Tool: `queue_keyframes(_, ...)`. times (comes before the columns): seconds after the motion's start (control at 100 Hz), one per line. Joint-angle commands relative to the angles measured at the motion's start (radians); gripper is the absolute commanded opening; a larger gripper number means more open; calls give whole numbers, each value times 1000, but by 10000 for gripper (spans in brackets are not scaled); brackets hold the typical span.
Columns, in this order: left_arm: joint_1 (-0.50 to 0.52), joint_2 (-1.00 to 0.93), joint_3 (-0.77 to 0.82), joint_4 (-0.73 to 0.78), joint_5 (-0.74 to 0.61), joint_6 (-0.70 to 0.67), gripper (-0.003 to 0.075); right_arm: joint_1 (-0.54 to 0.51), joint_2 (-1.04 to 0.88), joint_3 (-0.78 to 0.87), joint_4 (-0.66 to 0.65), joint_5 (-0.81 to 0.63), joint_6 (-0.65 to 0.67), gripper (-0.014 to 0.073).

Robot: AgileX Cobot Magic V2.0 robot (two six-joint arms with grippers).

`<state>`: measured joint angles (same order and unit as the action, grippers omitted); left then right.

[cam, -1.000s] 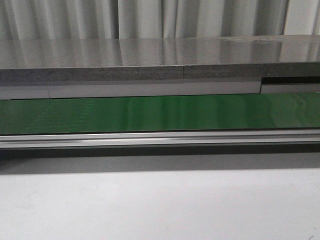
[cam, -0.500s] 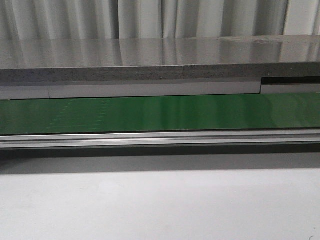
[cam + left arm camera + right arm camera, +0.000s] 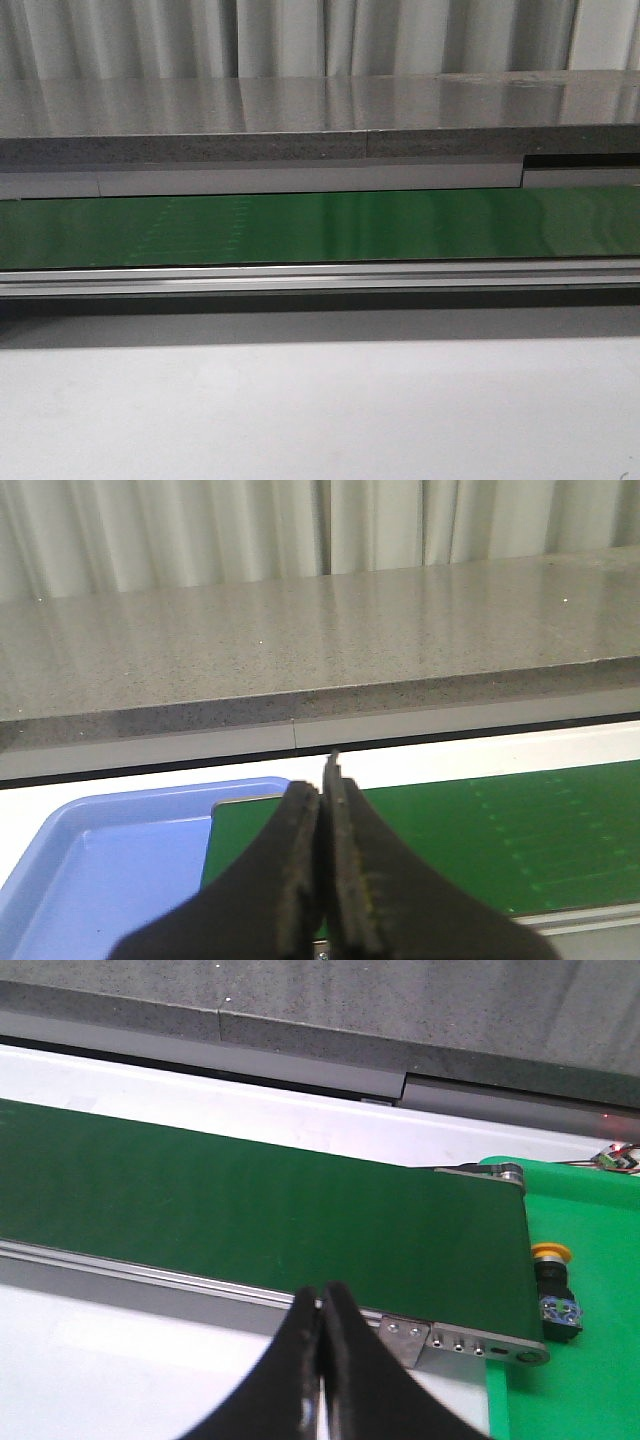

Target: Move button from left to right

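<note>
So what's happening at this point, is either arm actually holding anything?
No, neither. The left hand and the right hand are both shut and hold nothing, above the green belt. The button lies in a green tray just past the belt's end, near the right hand. A blue tray sits by the left hand.

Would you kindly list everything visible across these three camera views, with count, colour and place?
Push-button switch with round yellow cap and dark body: one, lying in the green tray just past the belt's end.
Green plastic tray: one, at the conveyor's right end.
Blue plastic tray: one, at the conveyor's left end.
Green conveyor belt: one, running across the scene, nothing on it.
Grey stone-look counter: one, behind the belt.
White tabletop: one, in front.
Pale curtain: at the back.
Left gripper: black, shut.
Right gripper: black, shut.
</note>
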<state>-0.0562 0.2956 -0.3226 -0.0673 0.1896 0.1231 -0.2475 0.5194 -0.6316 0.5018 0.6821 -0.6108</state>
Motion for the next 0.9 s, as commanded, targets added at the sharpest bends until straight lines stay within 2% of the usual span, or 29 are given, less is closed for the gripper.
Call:
queue_keyframes(0.0,-11,7,-27,-3,-84,-1,-20,1,2,-25,29,-53,-7,-67)
queue_keyframes(0.55,-11,7,-27,-3,-84,-1,-20,9,2,-25,34,-53,-7,-67)
queue_keyframes(0.69,-11,7,-27,-3,-84,-1,-20,61,-4,-25,23,-76,-7,-67)
queue_keyframes(0.89,-11,7,-27,-3,-84,-1,-20,163,-54,-18,-79,-112,3,-67)
